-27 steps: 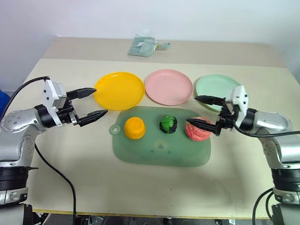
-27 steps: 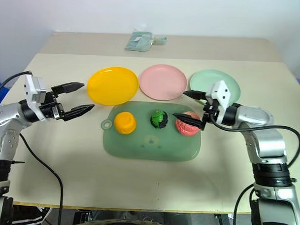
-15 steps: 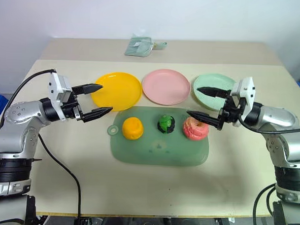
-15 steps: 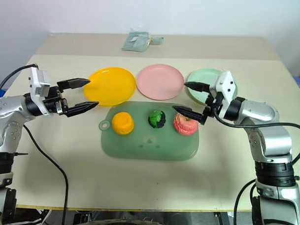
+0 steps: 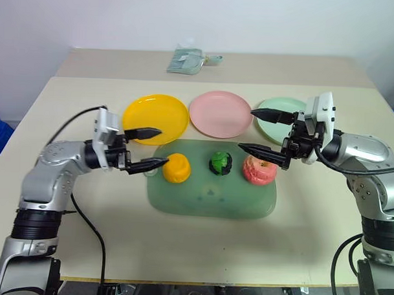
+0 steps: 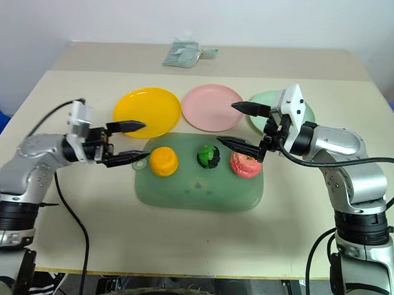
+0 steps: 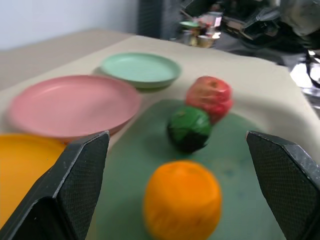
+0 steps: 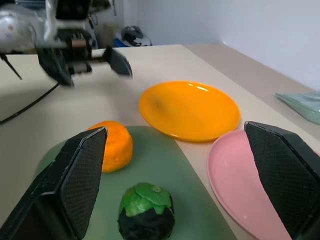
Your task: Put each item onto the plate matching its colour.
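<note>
On the green mat lie a yellow-orange fruit, a green-and-black ball and a pink-red apple, in a row from left to right. Behind them stand the yellow plate, the pink plate and the mint green plate, all bare. My left gripper is open and points level at the fruit from its left, with its lower fingertip close to it. My right gripper is open just above and behind the apple, pointing left, and holds nothing.
A pale green dustpan and brush lie at the far side of the table. A black cable runs from my left arm over the table's front left. Bare tabletop lies in front of the mat and on both sides.
My left gripper has moved right, from beside the yellow plate to the fruit's left side. My right gripper has shifted left and risen a little over the apple. Both stay open.
</note>
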Action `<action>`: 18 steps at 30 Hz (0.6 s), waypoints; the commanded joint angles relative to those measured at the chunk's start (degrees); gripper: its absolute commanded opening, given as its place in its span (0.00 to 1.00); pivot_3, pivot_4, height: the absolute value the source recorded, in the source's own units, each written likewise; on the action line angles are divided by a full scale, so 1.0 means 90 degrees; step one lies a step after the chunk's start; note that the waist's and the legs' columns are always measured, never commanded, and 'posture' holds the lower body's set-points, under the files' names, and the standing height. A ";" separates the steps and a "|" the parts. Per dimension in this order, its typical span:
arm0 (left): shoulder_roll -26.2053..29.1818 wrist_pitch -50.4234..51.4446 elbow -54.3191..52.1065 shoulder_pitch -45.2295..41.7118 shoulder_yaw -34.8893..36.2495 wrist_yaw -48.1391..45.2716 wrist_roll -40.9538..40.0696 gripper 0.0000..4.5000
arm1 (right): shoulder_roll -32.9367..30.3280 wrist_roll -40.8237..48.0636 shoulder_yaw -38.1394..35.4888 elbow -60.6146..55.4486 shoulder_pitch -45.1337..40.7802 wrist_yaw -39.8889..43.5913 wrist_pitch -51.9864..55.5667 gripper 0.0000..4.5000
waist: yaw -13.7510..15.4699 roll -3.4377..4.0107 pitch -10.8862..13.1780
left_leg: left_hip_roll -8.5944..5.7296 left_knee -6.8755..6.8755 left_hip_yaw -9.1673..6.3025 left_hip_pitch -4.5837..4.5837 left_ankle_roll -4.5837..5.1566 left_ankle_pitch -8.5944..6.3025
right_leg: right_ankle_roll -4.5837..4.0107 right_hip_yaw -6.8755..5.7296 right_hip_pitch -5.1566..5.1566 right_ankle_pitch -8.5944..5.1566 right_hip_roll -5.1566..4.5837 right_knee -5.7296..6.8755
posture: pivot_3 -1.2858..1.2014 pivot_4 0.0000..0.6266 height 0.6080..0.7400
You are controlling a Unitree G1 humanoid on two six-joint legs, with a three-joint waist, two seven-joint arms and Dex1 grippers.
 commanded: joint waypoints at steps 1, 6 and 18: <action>-0.0096 -0.0493 0.0112 -0.0055 -0.0165 -0.0022 0.0338 1.00 | -0.0152 0.0264 -0.0204 -0.0357 0.0132 0.0079 0.0078 0.99 | -0.0003 0.0000 0.0000 | 0.0000 -0.0001 0.0000 0.0000 0.0000 0.0000 | 0.0000 0.0000 0.0000 0.0000 0.0000 0.0000 | 0.52 0.24 0.92; -0.0269 -0.0976 0.0626 -0.0315 -0.0447 -0.0128 0.0714 1.00 | -0.0472 0.0144 -0.0205 -0.0431 0.0688 0.0546 -0.0200 0.99 | 0.0015 0.0000 0.0000 | 0.0000 0.0001 0.0000 0.0000 0.0002 -0.0001 | 0.0000 0.0000 0.0003 0.0000 0.0000 -0.0001 | 0.52 0.24 0.92; -0.0652 -0.1537 0.1117 -0.0363 -0.0905 -0.0236 0.1209 1.00 | -0.0441 0.0103 -0.0130 -0.0443 0.1043 0.0706 -0.0556 0.99 | 0.0013 0.0000 0.0000 | 0.0000 0.0005 0.0000 0.0000 0.0003 -0.0002 | 0.0001 -0.0001 0.0005 0.0001 -0.0001 -0.0002 | 0.52 0.24 0.92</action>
